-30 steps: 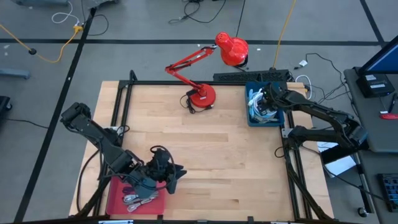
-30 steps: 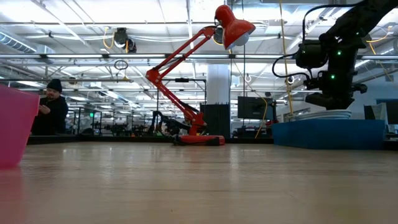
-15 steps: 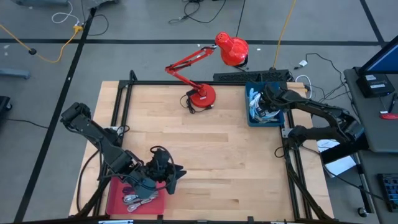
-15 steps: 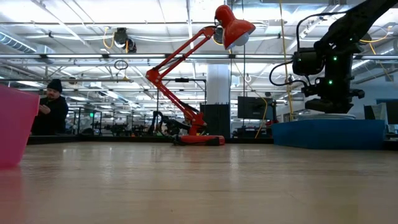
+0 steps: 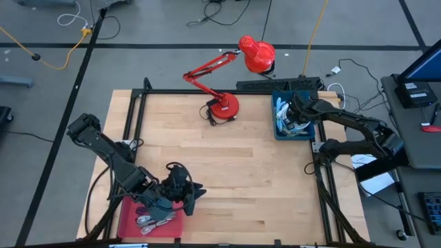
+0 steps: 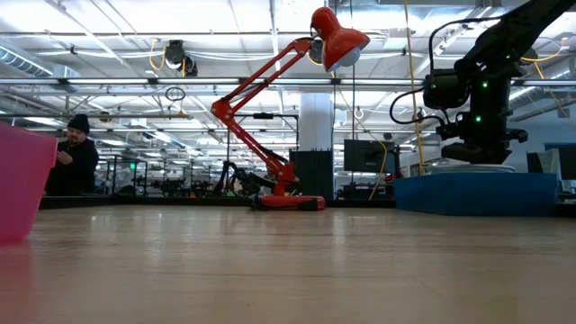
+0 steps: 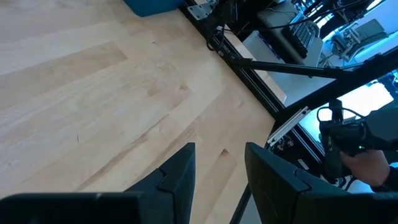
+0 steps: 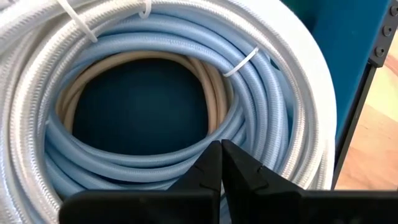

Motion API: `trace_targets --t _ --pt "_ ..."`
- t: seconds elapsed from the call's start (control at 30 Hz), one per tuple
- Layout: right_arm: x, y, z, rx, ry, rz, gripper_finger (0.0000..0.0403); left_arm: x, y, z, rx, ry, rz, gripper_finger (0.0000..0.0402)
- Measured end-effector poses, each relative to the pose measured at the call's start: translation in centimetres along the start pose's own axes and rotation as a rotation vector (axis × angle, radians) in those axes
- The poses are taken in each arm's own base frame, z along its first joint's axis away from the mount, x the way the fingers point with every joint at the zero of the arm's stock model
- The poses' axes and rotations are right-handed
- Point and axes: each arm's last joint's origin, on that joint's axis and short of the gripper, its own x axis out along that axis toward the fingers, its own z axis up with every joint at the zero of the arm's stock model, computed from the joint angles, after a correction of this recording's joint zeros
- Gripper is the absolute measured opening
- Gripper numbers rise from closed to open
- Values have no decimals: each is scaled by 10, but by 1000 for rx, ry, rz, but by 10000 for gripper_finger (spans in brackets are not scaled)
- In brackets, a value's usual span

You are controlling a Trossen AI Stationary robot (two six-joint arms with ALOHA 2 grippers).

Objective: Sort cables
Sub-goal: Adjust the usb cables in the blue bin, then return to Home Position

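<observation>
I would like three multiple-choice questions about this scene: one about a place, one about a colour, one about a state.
1. Where is the right gripper?
A. over the blue bin
B. over the red tray
C. beside the lamp

2. What colour is the coil nearest the right gripper's fingertips?
A. purple
B. light blue
C. black

3. How are the right gripper's fingers?
A. wide open
B. shut, holding nothing
C. shut on a white coil

Answers:
1 A: the high view shows it above the blue bin at the far right.
2 B: the right wrist view shows light-blue loops there.
3 B: the right wrist view shows the tips touching, nothing between.
</observation>
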Motion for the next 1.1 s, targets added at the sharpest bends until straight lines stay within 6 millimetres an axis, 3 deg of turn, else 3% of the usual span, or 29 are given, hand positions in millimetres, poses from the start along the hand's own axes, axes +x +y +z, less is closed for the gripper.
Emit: trace_targets --t 0.17,0.67,0.9,1.1 --pt "0 0 0 -2 0 2 17 0 0 0 1 1 -1 140" --pt "-3 3 0 -30 -16 70 132 0 0 0 12 1 0 140" --pt "-17 -1 0 -22 -100 136 140 0 0 0 15 1 1 140" --pt "-42 -8 -1 17 -243 252 138 0 0 1 26 -8 4 140"
